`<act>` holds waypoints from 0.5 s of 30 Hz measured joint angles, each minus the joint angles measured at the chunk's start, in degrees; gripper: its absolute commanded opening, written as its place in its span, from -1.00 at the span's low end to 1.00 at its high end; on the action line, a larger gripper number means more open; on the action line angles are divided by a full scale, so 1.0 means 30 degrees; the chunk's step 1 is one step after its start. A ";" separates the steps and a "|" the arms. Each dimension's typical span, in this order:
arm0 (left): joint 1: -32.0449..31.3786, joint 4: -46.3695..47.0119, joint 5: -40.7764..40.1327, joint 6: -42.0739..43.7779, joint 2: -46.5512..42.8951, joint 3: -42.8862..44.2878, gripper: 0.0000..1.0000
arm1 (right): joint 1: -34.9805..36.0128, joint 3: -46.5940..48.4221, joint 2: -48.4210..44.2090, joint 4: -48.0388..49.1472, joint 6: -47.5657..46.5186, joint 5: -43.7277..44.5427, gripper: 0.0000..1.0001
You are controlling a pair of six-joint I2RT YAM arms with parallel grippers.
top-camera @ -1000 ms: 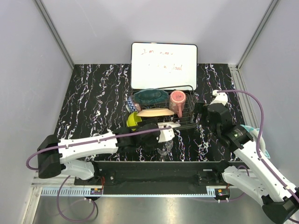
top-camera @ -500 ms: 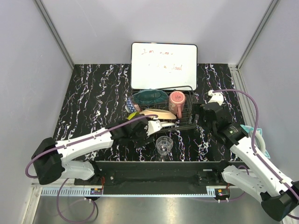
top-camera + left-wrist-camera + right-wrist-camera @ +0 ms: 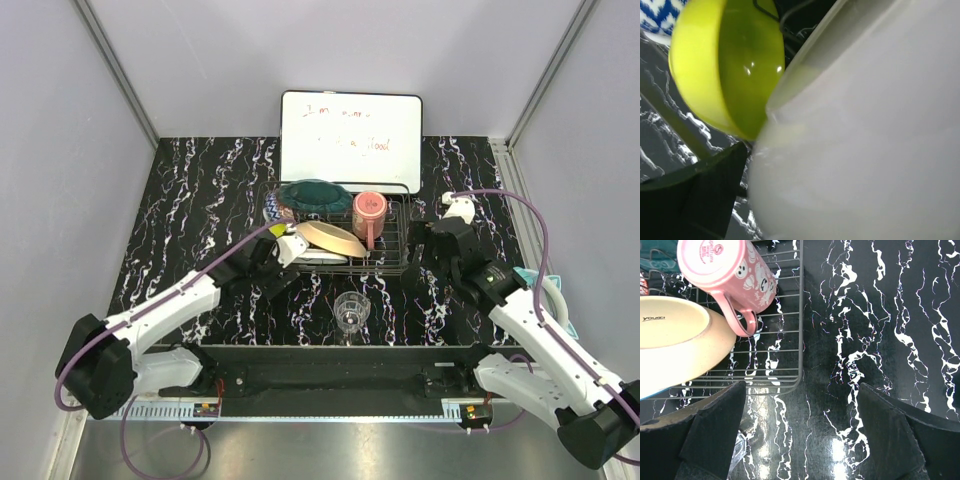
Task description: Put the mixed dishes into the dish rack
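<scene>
The dish rack (image 3: pixel 390 255) stands mid-table and holds a teal plate (image 3: pixel 315 195), a pink mug (image 3: pixel 368 215), a peach plate (image 3: pixel 330 238), a lime-green bowl (image 3: pixel 279 231) and a patterned bowl (image 3: pixel 271 212). My left gripper (image 3: pixel 292 247) at the rack's front left is open beside the white plate (image 3: pixel 322 258), which fills the left wrist view (image 3: pixel 865 130) beside the lime-green bowl (image 3: pixel 725 65). A clear glass (image 3: pixel 350 312) stands upright on the table in front of the rack. My right gripper (image 3: pixel 424 256) is open and empty over the table (image 3: pixel 802 440), just right of the rack's corner (image 3: pixel 801 350).
A white whiteboard (image 3: pixel 350 140) leans behind the rack. A teal and white object (image 3: pixel 556 292) lies at the table's right edge by the right arm. The mug (image 3: pixel 727 270) and peach plate (image 3: pixel 680 340) show in the right wrist view.
My left gripper has moved back and left from above the glass to the rack's front left. The glass now stands uncovered. The right gripper has barely moved.
</scene>
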 measured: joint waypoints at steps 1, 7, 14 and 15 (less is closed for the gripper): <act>0.0080 0.0022 -0.0036 0.0153 -0.0066 -0.0095 0.84 | 0.0000 0.0000 0.0087 0.0051 -0.0015 0.0000 0.99; 0.0080 -0.0940 0.0036 0.0452 -0.0721 0.0124 0.84 | 0.0000 0.0000 0.0539 0.0233 -0.0131 -0.0029 0.99; 0.0095 -0.5785 -0.0051 -0.0437 -0.0721 0.4371 0.88 | 0.0000 0.0000 0.0678 0.0466 -0.0262 -0.0066 0.99; -0.0015 -0.6244 -0.0044 -0.0568 -0.0707 0.5209 0.89 | 0.0000 0.0000 0.0721 0.0539 -0.0291 -0.0066 1.00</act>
